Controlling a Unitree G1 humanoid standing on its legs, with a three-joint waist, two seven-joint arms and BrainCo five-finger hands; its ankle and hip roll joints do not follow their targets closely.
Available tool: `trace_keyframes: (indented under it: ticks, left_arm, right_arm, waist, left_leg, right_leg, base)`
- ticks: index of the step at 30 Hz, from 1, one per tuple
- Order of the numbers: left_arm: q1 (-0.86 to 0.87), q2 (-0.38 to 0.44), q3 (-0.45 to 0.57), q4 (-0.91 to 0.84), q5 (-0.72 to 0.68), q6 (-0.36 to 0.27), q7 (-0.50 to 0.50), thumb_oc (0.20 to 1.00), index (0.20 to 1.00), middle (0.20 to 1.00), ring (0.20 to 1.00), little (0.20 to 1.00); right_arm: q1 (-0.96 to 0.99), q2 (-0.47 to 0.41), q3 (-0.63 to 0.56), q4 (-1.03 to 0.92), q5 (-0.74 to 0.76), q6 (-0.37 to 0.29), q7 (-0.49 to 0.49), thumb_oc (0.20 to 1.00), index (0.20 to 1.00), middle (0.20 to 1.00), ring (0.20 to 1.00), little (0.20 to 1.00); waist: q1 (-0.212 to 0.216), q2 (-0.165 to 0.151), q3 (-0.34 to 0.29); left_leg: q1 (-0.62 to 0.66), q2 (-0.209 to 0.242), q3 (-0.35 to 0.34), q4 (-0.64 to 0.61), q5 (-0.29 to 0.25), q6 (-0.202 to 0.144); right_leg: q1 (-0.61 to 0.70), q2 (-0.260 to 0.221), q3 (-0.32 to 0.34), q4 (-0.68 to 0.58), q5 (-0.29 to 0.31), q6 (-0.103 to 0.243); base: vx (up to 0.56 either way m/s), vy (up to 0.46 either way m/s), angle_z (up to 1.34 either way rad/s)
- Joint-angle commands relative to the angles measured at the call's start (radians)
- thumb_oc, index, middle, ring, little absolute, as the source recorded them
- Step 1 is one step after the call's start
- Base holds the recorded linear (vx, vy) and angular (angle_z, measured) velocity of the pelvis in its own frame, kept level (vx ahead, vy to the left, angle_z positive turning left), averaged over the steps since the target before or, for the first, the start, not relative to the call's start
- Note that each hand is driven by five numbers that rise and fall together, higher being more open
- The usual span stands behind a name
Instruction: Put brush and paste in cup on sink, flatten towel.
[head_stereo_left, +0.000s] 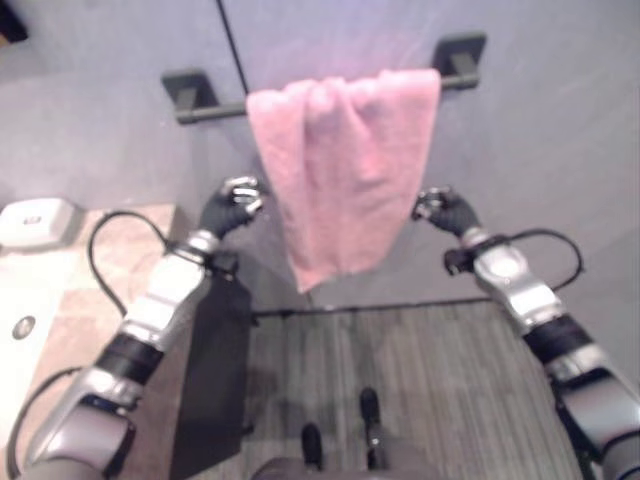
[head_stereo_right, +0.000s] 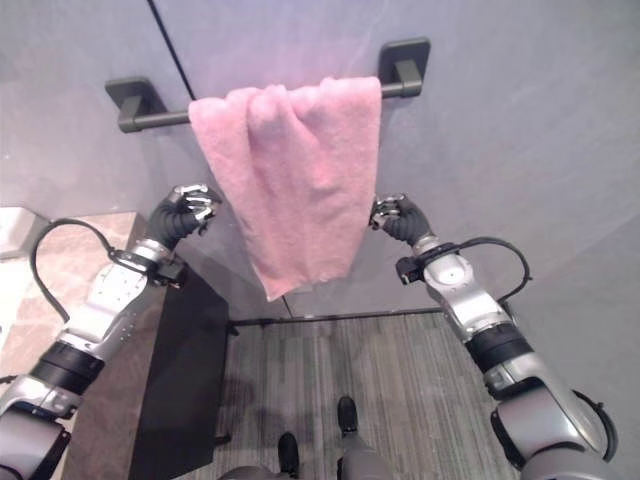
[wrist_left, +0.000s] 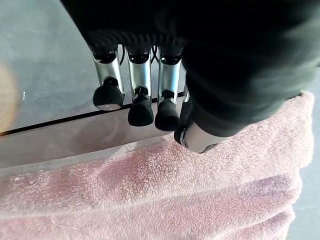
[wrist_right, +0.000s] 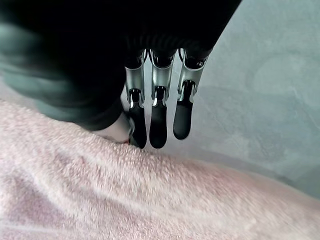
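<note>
A pink towel (head_stereo_left: 345, 165) hangs bunched over a dark bar (head_stereo_left: 205, 112) on the grey wall, its lower edge slanting down to the left. My left hand (head_stereo_left: 235, 205) is raised just left of the towel, a small gap away, fingers (wrist_left: 141, 107) curled with nothing in them. My right hand (head_stereo_right: 398, 217) is at the towel's right edge at about the same height. Its fingers (wrist_right: 159, 125) are curled, with the tips resting against the towel's edge (wrist_right: 150, 170). I cannot tell where its thumb is.
A stone sink counter (head_stereo_left: 120, 260) lies at the lower left, with a white basin (head_stereo_left: 20, 330) and a white box (head_stereo_left: 38, 220) on it. The counter's dark side panel (head_stereo_left: 210, 380) stands below my left arm. Grey plank floor (head_stereo_left: 420, 380) runs beneath the towel.
</note>
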Motion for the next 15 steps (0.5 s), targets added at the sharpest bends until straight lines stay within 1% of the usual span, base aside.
trace_keyframes:
  ticks: [1, 5, 7, 9, 10, 11, 12, 14, 15]
  left_arm:
    - [-0.08, 0.037, 0.01, 0.02, 0.007, -0.067, 0.017, 0.2, 0.2, 0.2, 0.2, 0.2]
    - [-0.053, 0.05, 0.033, 0.014, 0.015, -0.067, 0.013, 0.2, 0.2, 0.2, 0.2, 0.2]
    - [-0.05, 0.051, 0.039, 0.018, 0.021, -0.066, 0.014, 0.404, 0.404, 0.404, 0.404, 0.404]
    - [-0.049, 0.047, 0.04, 0.021, 0.026, -0.066, 0.012, 0.482, 0.482, 0.482, 0.482, 0.482]
    - [-0.05, 0.045, 0.039, 0.023, 0.027, -0.065, 0.01, 0.542, 0.542, 0.542, 0.542, 0.542]
    - [-0.052, 0.039, 0.036, 0.027, 0.028, -0.065, 0.012, 0.564, 0.564, 0.564, 0.564, 0.564]
    - [-0.054, 0.033, 0.033, 0.03, 0.028, -0.065, 0.012, 0.558, 0.558, 0.558, 0.558, 0.558]
    - [-0.063, 0.027, 0.024, 0.032, 0.03, -0.064, 0.01, 0.576, 0.576, 0.576, 0.576, 0.576]
    - [-0.068, 0.024, 0.019, 0.033, 0.029, -0.063, 0.009, 0.664, 0.664, 0.664, 0.664, 0.664]
  right_arm:
    - [-0.088, 0.016, -0.028, -0.009, -0.02, -0.043, -0.022, 0.2, 0.2, 0.2, 0.2, 0.2]
    - [-0.069, 0.02, -0.05, -0.016, -0.017, -0.044, -0.018, 0.2, 0.2, 0.2, 0.2, 0.2]
    - [-0.068, 0.019, -0.054, -0.017, -0.019, -0.045, -0.016, 0.2, 0.2, 0.2, 0.2, 0.2]
    - [-0.065, 0.023, -0.056, -0.019, -0.017, -0.046, -0.011, 0.2, 0.2, 0.2, 0.2, 0.2]
    - [-0.065, 0.024, -0.054, -0.022, -0.018, -0.046, -0.009, 0.2, 0.2, 0.2, 0.2, 0.2]
    - [-0.066, 0.026, -0.053, -0.021, -0.018, -0.046, -0.009, 0.2, 0.2, 0.2, 0.2, 0.2]
    - [-0.067, 0.03, -0.052, -0.019, -0.017, -0.046, -0.008, 0.2, 0.2, 0.2, 0.2, 0.2]
    - [-0.069, 0.033, -0.046, -0.021, -0.017, -0.045, -0.004, 0.2, 0.2, 0.2, 0.2, 0.2]
    - [-0.072, 0.034, -0.043, -0.02, -0.016, -0.045, -0.001, 0.2, 0.2, 0.2, 0.2, 0.2]
  waist:
    - [0.014, -0.021, -0.017]
    - [0.018, -0.024, -0.021]
    - [0.019, -0.025, -0.021]
    - [0.019, -0.026, -0.021]
    - [0.019, -0.026, -0.02]
    - [0.02, -0.026, -0.02]
    - [0.019, -0.026, -0.019]
    - [0.019, -0.026, -0.018]
    - [0.018, -0.026, -0.017]
  left_leg:
    - [-0.025, -0.022, -0.04, 0.043, -0.037, 0.012]
    - [-0.021, -0.021, -0.041, 0.042, -0.038, 0.012]
    - [-0.02, -0.02, -0.041, 0.04, -0.037, 0.012]
    - [-0.018, -0.02, -0.04, 0.036, -0.036, 0.012]
    - [-0.017, -0.019, -0.04, 0.036, -0.035, 0.012]
    - [-0.017, -0.019, -0.04, 0.035, -0.034, 0.012]
    - [-0.018, -0.019, -0.04, 0.035, -0.034, 0.012]
    - [-0.018, -0.018, -0.041, 0.03, -0.031, 0.012]
    - [-0.019, -0.017, -0.041, 0.028, -0.03, 0.012]
  right_leg:
    - [0.089, -0.019, -0.014, 0.0, -0.132, 0.062]
    - [0.092, -0.019, -0.014, 0.0, -0.134, 0.062]
    - [0.092, -0.019, -0.014, 0.0, -0.135, 0.061]
    - [0.092, -0.018, -0.014, 0.0, -0.135, 0.061]
    - [0.091, -0.018, -0.015, 0.0, -0.135, 0.061]
    - [0.091, -0.018, -0.016, 0.0, -0.135, 0.06]
    - [0.089, -0.018, -0.014, 0.0, -0.134, 0.06]
    - [0.087, -0.018, -0.014, 0.0, -0.134, 0.06]
    - [0.086, -0.018, -0.014, 0.0, -0.134, 0.06]
  base:
    - [0.0, 0.0, 0.0]
    - [0.0, 0.0, 0.0]
    - [0.0, 0.0, 0.0]
    - [0.0, 0.0, 0.0]
    - [0.0, 0.0, 0.0]
    - [0.0, 0.0, 0.0]
    - [0.0, 0.0, 0.0]
    - [0.0, 0.0, 0.0]
    - [0.0, 0.0, 0.0]
